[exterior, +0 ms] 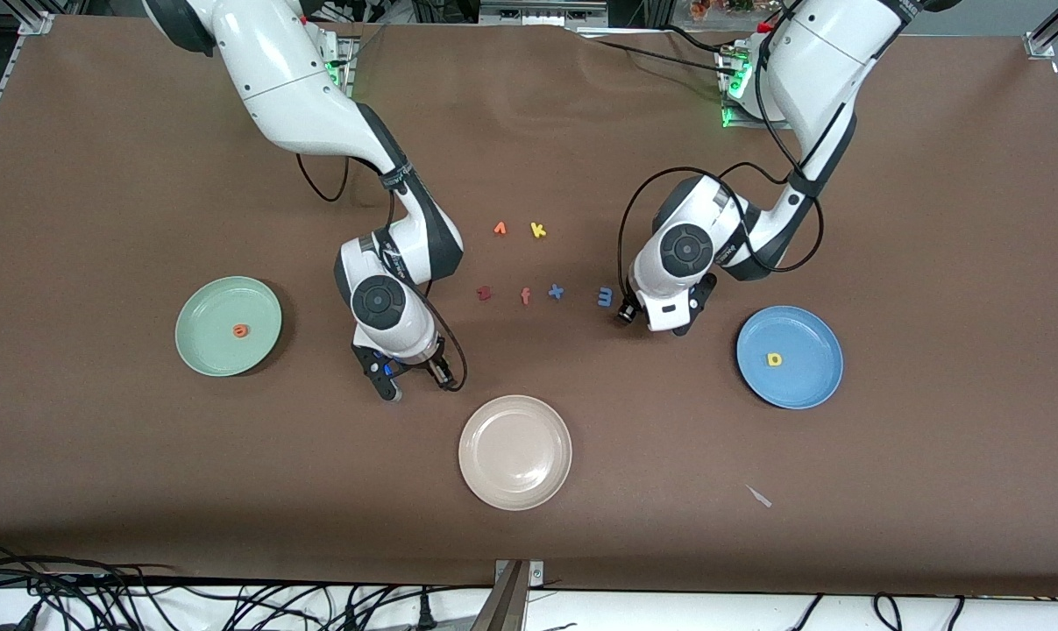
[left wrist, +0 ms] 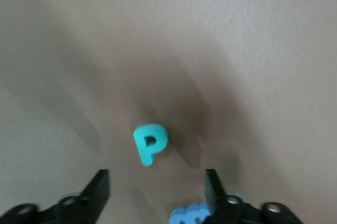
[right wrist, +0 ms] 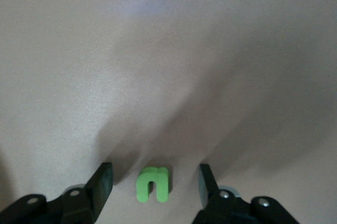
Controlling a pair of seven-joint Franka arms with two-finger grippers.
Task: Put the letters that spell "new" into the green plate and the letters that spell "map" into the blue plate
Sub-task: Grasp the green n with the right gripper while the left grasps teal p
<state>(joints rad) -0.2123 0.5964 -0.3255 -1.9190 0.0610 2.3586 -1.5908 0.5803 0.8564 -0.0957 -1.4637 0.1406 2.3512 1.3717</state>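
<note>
Teal p (left wrist: 150, 143) lies between the left gripper's (left wrist: 157, 192) parted fingers, untouched. Green n (right wrist: 154, 184) likewise sits between the right gripper's (right wrist: 156, 184) parted fingers on the table (exterior: 143, 456).

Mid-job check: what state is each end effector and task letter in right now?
left end effector: open, low over teal p
teal p: lying flat, ungripped
right end effector: open, fingers either side of green n
green n: lying flat, ungripped
orange e: in green plate
yellow a: in blue plate
blue m: not yet plated
</note>
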